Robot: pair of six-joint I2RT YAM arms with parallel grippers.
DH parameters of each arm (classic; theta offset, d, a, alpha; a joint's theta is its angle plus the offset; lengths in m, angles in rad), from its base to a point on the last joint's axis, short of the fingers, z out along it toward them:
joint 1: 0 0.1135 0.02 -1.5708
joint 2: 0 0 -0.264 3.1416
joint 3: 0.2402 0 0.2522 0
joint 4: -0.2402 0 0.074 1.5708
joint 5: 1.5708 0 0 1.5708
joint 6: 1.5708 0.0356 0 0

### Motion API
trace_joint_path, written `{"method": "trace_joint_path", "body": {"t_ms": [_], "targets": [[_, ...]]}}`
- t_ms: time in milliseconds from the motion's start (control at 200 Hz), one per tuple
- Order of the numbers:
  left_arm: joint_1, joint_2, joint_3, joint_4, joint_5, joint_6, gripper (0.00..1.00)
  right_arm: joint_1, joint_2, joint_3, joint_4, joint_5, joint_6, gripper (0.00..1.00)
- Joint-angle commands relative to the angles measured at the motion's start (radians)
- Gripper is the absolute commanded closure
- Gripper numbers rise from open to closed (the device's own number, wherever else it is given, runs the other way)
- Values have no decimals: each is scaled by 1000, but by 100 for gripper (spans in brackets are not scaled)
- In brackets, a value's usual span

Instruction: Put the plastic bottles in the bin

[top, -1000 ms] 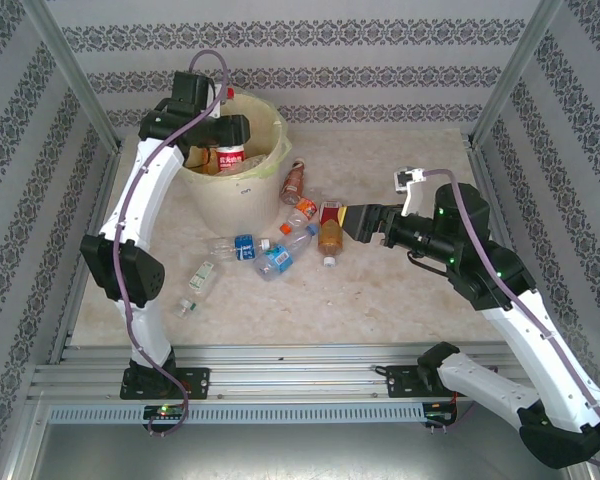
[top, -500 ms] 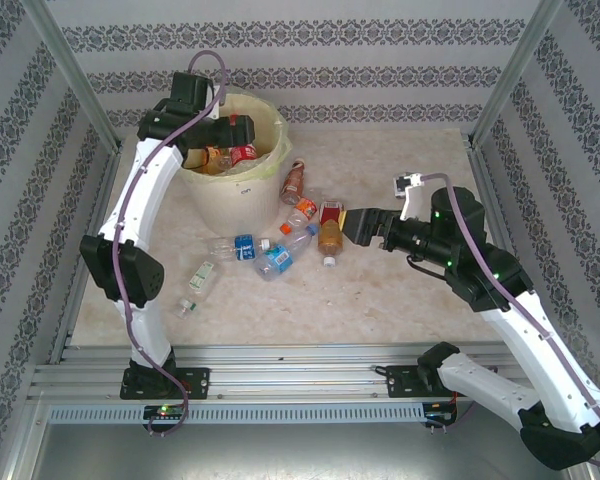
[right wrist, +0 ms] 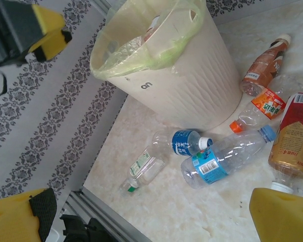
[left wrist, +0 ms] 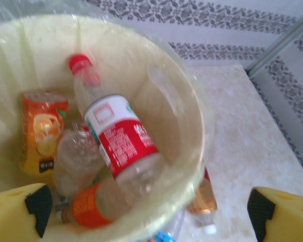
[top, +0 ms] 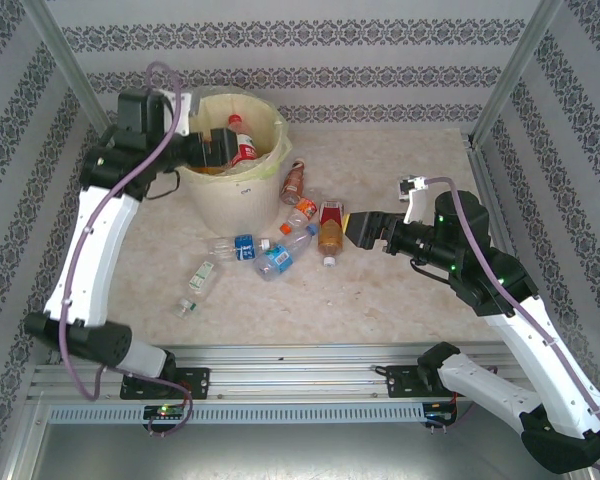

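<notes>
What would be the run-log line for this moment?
left pincer: open above bin | red-label bottle: inside bin | right pincer: open, near amber bottle

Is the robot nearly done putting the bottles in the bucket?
Not yet. Done: the bin holds a red-labelled bottle and a few more. In hand: nothing; the left gripper is open over the bin, the right gripper open near the amber bottle. Left: six bottles on the table, that one included.
</notes>
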Motion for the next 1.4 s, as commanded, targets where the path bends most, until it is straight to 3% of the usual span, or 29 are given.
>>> {"method": "trace_joint_path", "body": {"t_ms": [0,200,490,669,849,1109,1394], "targets": [[2,-97,-159,11,54,11,0,10,-4,-1,-15,-27,-14,2],[-43,-303,-440,11,38,-20,0,11,-7,-7,-30,-37,-23,2],[-63,-412,-707,-48,-56,-153,1,11,-7,-37,-25,-36,-16,2],[-63,-379,-828,-46,-128,-201,1,11,-2,-37,-26,-39,-22,2],[-63,-304,-884,-46,-231,-167,0,11,-7,-38,-41,-27,-35,2],[-64,-128,-913,-18,-296,-148,0,11,-19,-50,-46,-8,-37,2],[-61,-43,-933,8,-321,-134,1,11,-24,-68,-46,2,-40,2]]}}
